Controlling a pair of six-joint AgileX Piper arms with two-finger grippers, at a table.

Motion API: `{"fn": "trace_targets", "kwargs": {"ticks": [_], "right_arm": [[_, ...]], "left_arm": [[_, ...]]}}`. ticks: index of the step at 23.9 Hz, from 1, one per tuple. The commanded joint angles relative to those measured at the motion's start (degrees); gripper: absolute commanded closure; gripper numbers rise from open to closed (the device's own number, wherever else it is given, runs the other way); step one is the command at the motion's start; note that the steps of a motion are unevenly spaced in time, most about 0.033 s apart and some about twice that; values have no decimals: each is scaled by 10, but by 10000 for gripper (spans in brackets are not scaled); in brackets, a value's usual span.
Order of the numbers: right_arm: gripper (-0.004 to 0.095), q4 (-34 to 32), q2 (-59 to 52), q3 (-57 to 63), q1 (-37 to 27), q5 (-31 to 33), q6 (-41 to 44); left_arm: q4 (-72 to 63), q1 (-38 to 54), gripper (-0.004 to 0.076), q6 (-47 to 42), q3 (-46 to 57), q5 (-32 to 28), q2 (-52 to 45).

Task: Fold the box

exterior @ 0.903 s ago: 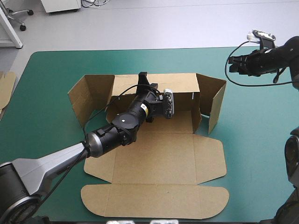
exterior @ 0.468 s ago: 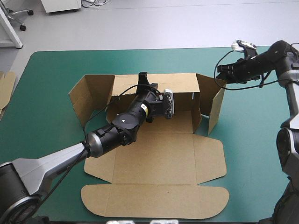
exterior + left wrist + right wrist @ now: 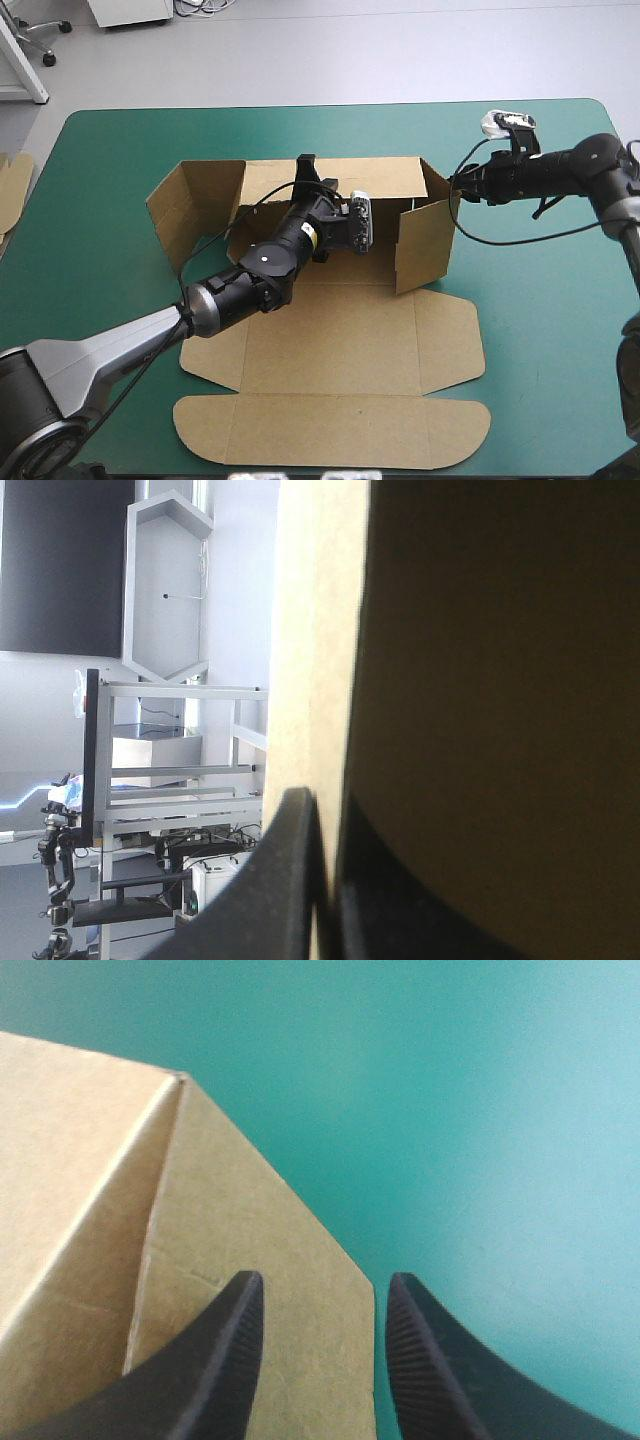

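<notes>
- The brown box (image 3: 340, 340) sits mid-frame on the teal-green table (image 3: 110, 160), its lid flat toward the bottom edge and its back wall (image 3: 380, 178) upright.
- The left end effector (image 3: 306, 165), at upper centre, is clamped on the back wall, its fingers nearly closed with the board between them.
- The right end effector (image 3: 458, 185), at upper right, has its fingers apart astride the edge of the right flap (image 3: 425, 240) and grips nothing.

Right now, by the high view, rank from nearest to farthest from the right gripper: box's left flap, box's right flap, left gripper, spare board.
1. Right flap: at the right gripper.
2. Left gripper: on the back wall, middle.
3. Left flap: at the left end.
4. Spare board: off the table, left edge.
</notes>
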Motion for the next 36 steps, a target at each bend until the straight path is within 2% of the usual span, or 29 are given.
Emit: {"fn": "trace_targets", "kwargs": {"ticks": [1,6,10,21,24,31,36], "right_arm": [[536,86,-61,66,7,-73,-95],[536,168,-98,149,8,-101,-202],[542,193,-128,196,8,-131,-255],[559,198,-138,211,14,-141,-276],[559,185,-140,224,15,-125,-268],[559,177,-167,256,54,-148,-295],[558,163,-169,256,58,-130,-321]], "left_arm": [[-40,0,738,-23,-2,26,-12],[-37,0,738,-23,-2,25,-12],[-38,0,738,-24,-2,26,-12],[-38,0,738,-32,-2,26,-12],[-38,0,738,-32,-2,26,-12],[-31,0,738,-38,-2,29,-12],[-27,0,738,-38,-2,29,-12]]}}
